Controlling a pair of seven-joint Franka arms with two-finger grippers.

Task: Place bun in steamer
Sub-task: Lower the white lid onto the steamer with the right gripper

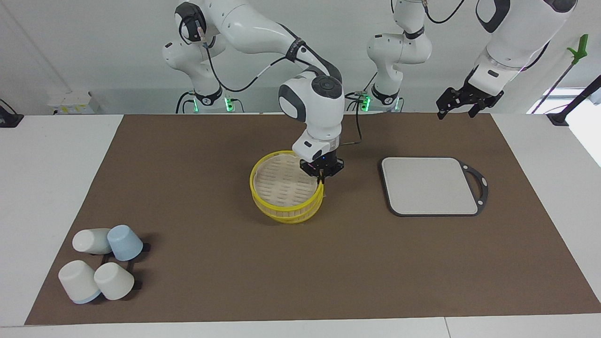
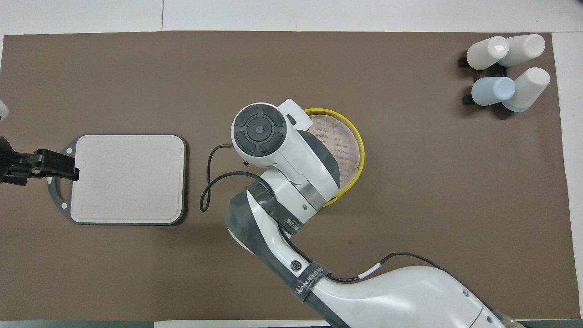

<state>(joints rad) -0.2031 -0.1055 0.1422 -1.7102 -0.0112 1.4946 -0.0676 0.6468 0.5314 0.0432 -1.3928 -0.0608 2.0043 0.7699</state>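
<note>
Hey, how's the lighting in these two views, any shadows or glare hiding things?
Facing view: even light, soft shadows under the steamer and the cups, no glare. Overhead view: the right arm covers the right gripper and part of the steamer; slight sheen on a cup top.

Right gripper [image 1: 321, 177] jaws pinch the steamer lid [image 1: 287, 184], seemingly set on the steamer [image 1: 296, 212]

Probably a robot lab: two mounted arms [image 1: 263, 33], bare white walls
</note>
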